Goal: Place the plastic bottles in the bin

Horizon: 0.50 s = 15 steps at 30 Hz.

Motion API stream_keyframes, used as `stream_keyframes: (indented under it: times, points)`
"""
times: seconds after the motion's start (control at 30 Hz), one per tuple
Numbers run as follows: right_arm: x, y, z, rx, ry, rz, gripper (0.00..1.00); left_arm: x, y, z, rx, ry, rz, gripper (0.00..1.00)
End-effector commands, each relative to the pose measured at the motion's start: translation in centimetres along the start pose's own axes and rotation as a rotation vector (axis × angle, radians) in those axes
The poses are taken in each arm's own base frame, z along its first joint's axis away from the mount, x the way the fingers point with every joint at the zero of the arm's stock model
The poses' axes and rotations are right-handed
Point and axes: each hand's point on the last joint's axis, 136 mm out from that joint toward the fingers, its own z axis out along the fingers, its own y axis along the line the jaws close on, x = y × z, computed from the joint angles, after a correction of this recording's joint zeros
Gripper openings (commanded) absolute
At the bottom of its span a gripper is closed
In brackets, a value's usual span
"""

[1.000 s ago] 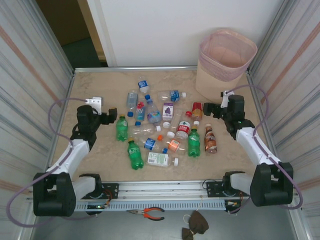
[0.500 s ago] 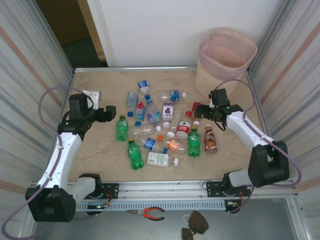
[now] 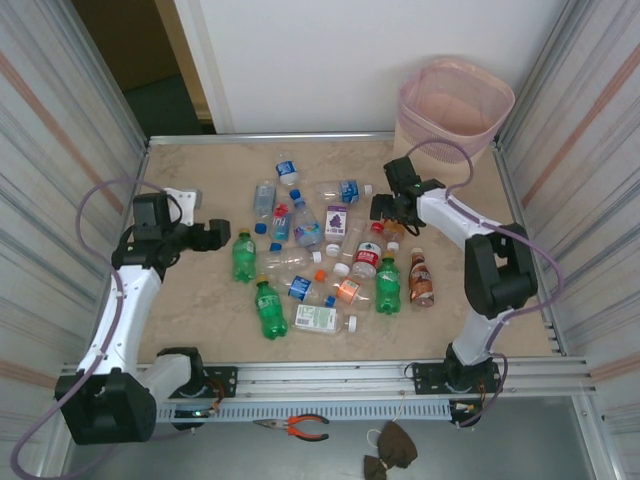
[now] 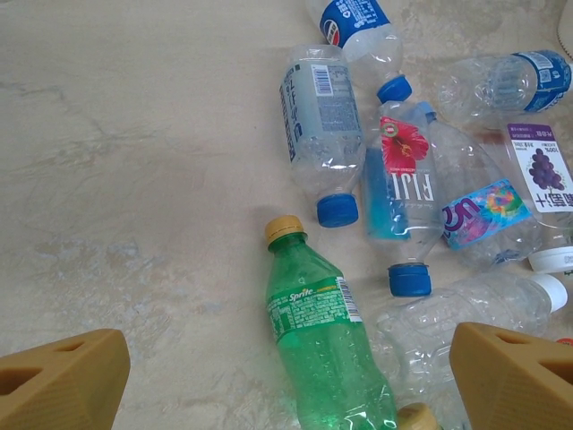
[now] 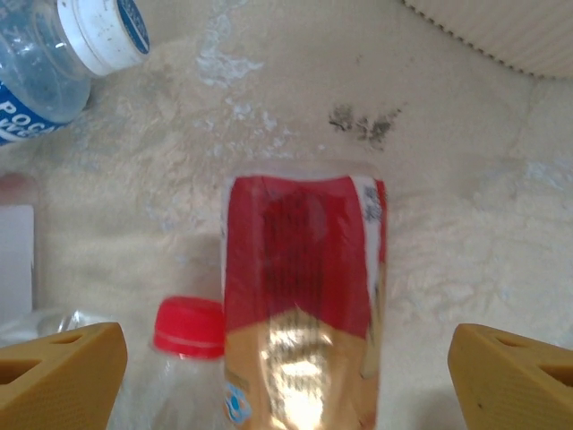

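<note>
A: What moved?
B: The right gripper [image 3: 384, 208] swung in from the table's [image 3: 200, 170] right edge and now sits, jaws apart, over a red bottle [image 5: 300, 269]. The left gripper [image 3: 222, 235], also apart, faces a green bottle [image 4: 327, 349].
A: And the bin [image 3: 440, 160]?
B: Far right corner. The bottles [image 3: 307, 232] all lie mid-table. None is gripped yet, so picking looks about to start.

White-shelled links between black joint housings on the left arm [image 3: 118, 305] and right arm [image 3: 452, 213], with a thin lilac cable [image 3: 84, 208] looped along each. Black left claw [image 3: 226, 232] and right claw [image 3: 383, 210], tipped with ochre wedge-shaped fingers [image 4: 58, 381] bearing shallow recesses.
</note>
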Motion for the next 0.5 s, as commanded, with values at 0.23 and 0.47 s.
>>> stream_keyframes:
  times: [0.23,0.47]
  points:
    - [-0.1,-0.6,2.9,0.131,0.032,0.032,0.82,-1.3,1.3,-0.8,0.08,-0.095,-0.101,0.93]
    - [-0.1,-0.9,4.3,0.139,0.052,0.043,0.76,-2.2,3.3,-1.4,0.121,-0.162,-0.216,0.92]
